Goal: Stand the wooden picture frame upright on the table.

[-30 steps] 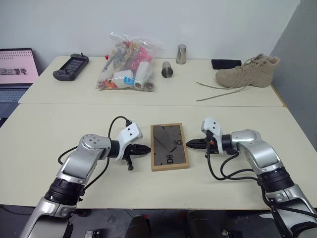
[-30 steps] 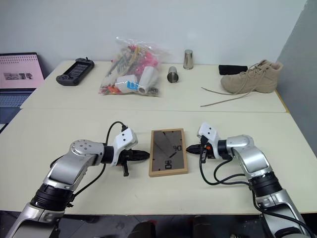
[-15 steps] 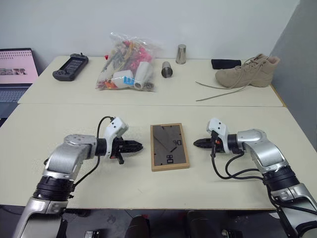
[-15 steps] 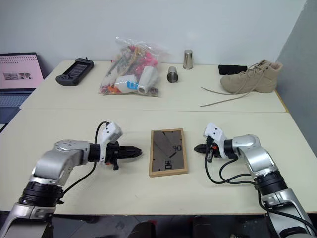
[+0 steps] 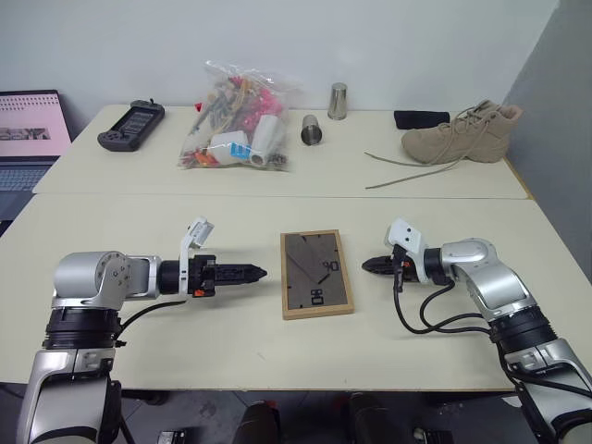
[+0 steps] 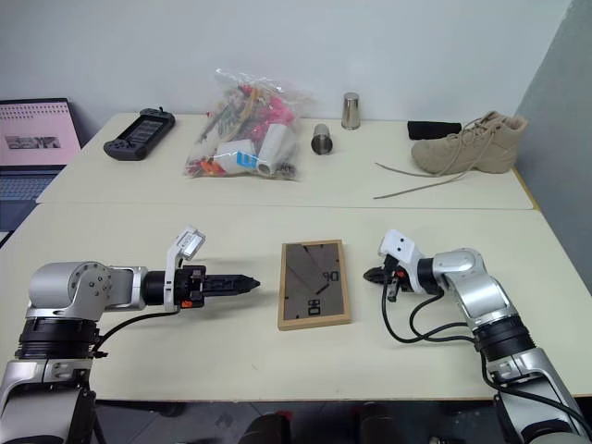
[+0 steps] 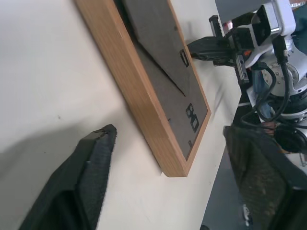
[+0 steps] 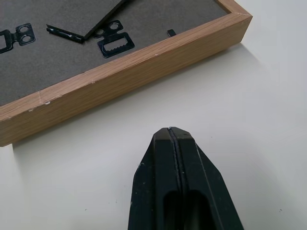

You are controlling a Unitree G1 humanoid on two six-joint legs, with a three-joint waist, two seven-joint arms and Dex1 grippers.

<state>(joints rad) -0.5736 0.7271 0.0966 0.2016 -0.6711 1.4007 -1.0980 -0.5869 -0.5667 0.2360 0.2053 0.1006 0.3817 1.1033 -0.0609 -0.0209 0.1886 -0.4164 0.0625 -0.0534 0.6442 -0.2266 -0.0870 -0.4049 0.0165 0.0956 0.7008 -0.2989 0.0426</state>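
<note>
The wooden picture frame (image 5: 316, 273) lies flat on the table (image 5: 277, 342) with its dark back and folded easel stand facing up. My left gripper (image 5: 252, 273) hovers a short way off the frame's left edge, pointing at it. In the left wrist view its fingers (image 7: 88, 175) stand wide apart with nothing between them, so it is open. On the other side, my right gripper (image 5: 367, 266) points at the frame's right edge with a small gap of table between. Its fingertips (image 8: 171, 133) are pressed together and hold nothing.
On the far table are a clear bag of mixed items (image 5: 236, 120), a black game controller (image 5: 132, 125), two metal cups (image 5: 313, 129), a tan boot (image 5: 462, 134) with loose laces and a black pouch (image 5: 421, 118). A laptop (image 5: 32, 125) sits at far left.
My left arm has drawn back to the left from the frame, its wrist has rolled, and its fingers have opened. The right gripper has backed slightly off the frame's right edge, still shut.
</note>
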